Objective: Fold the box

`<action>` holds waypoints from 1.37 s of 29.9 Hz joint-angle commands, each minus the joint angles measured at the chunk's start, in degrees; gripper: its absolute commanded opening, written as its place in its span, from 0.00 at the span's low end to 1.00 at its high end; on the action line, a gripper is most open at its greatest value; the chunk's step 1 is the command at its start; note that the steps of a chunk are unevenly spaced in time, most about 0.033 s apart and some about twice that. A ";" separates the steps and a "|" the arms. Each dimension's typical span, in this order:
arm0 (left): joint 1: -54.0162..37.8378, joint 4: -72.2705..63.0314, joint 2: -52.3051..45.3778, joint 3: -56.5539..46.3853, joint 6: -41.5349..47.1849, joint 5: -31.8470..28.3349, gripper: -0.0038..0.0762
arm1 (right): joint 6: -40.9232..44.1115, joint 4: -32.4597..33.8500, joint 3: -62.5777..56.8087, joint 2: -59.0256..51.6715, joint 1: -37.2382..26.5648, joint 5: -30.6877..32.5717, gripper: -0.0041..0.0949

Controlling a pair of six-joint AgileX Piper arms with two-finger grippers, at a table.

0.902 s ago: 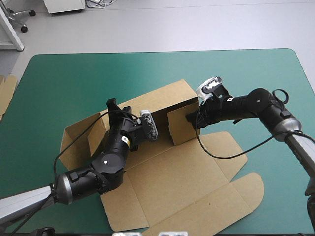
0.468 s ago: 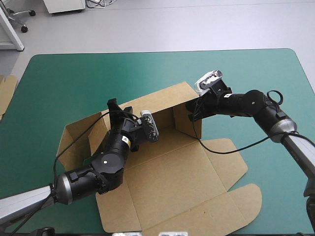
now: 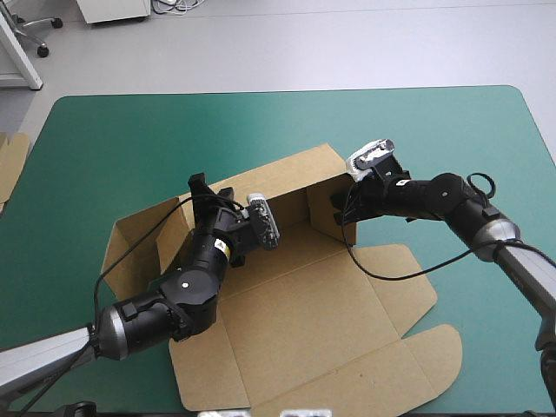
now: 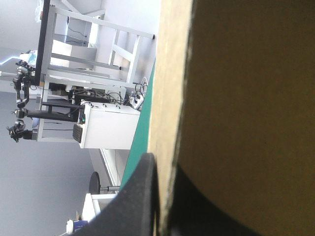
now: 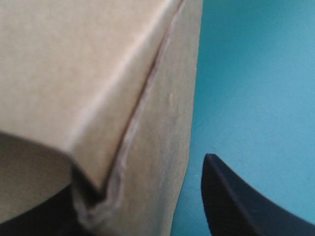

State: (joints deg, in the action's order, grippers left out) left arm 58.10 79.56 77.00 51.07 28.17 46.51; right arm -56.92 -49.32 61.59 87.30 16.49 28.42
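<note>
Brown board lay across the middle of the tabletop (image 3: 130,130) with its teal-green cover: the box (image 3: 295,291), half raised. Its back wall (image 3: 278,178) stood up along the far side, slanting from the near left toward the far right. A short side wall (image 3: 328,211) stood at its right end and made a corner with it. At the left end a flap (image 3: 130,254) was partly raised. The base and the lid (image 3: 382,365) lay flat, reaching toward the tabletop's near edge, with rounded tabs on the right.

The left tool (image 3: 198,186) was at the back wall's upper edge, toward its left end, pinched narrow on the board. In the left wrist view the wall's cut edge ran up between the fingers. One black finger (image 4: 140,201) lay against the outer face, and the other showed only as a dark shape against the inner face. A strip of teal-green cover showed beyond the wall.

The right tool (image 3: 341,207) was at the box's right corner, where the back wall met the side wall. In the right wrist view its fingers stood wide. One of them (image 5: 236,201) was outside the box over the cover, a sliver of teal-green between it and the board. The other sat low inside the box, in shadow under the board. The corner's fold lay between them.

Another piece of brown board (image 3: 10,165) poked in at the tabletop's left edge, well apart from the box.
</note>
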 commanded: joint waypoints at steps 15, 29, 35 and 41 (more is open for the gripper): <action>-1.14 3.43 -0.08 1.80 5.94 -1.71 0.03 | -3.83 -6.78 1.10 -2.65 -0.05 -1.08 0.30; -0.64 1.22 -0.28 2.93 5.94 -1.36 0.03 | -4.27 -6.78 1.10 -2.65 -0.05 -0.49 0.03; -0.52 -9.65 -0.31 8.25 -0.92 -1.39 0.03 | -4.27 -6.78 1.10 -2.54 -0.05 -1.19 0.03; -0.52 -26.03 -0.31 15.63 -10.12 -0.96 0.03 | -4.21 -6.78 1.10 -2.07 -0.05 -1.22 0.03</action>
State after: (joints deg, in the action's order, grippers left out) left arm 56.90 61.18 78.34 61.81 20.26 49.01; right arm -61.10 -53.61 61.37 87.24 16.49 27.05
